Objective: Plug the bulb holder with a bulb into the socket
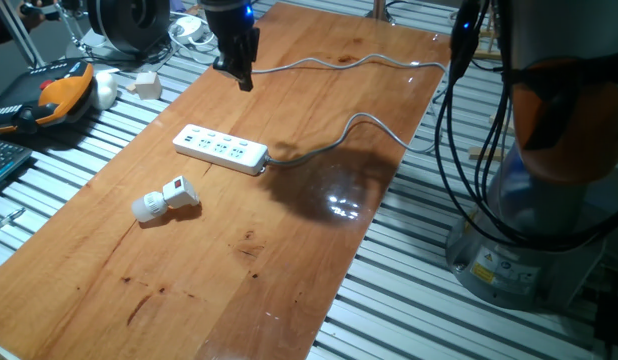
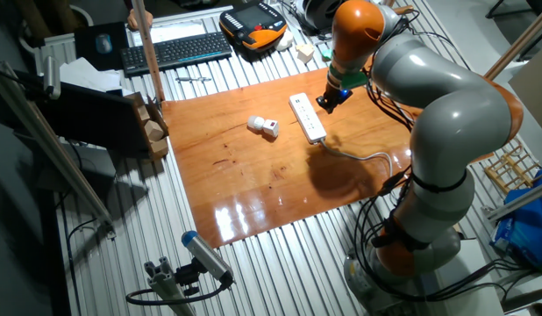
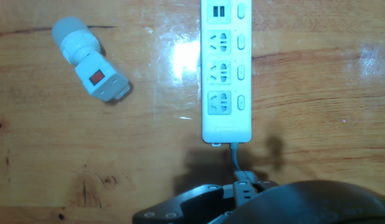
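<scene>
While the gripper (image 1: 243,72) hangs above the bench (image 1: 289,260), its fingers are shut. We see the bulb holder (image 3: 102,79), bulb (image 3: 65,30) attached, lying apart from the socket (image 3: 225,68).

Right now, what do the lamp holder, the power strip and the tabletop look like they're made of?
The bulb holder looks like matte white moulded plastic, with a red switch. The socket strip looks like smooth white plastic with slightly glossy faces. The table appears to be varnished wood: visible grain, knots and bright reflections.
</scene>
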`<action>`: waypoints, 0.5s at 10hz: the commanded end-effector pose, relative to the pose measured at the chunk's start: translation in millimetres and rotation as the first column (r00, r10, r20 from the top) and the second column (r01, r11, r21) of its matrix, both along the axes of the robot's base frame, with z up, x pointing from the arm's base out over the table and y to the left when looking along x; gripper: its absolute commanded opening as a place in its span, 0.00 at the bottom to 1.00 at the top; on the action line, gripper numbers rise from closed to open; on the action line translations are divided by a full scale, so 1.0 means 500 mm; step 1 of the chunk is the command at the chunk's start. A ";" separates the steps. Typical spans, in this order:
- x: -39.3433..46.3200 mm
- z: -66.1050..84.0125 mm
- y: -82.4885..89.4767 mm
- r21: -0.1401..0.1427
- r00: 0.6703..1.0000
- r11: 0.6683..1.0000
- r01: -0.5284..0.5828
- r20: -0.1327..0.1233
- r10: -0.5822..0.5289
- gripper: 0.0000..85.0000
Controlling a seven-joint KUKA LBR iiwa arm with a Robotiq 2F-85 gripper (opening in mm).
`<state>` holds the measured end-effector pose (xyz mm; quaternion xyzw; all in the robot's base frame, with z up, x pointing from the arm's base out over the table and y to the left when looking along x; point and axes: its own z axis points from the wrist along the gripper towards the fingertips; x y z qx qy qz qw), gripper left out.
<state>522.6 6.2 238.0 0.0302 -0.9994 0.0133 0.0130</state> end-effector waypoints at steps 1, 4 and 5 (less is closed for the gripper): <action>0.002 -0.003 0.002 0.001 1.000 1.000 0.007 0.000 -0.007 0.00; 0.010 -0.013 0.009 0.002 1.000 1.000 0.023 0.006 -0.023 0.00; 0.011 -0.015 0.010 0.007 0.999 0.999 0.038 0.008 -0.039 0.00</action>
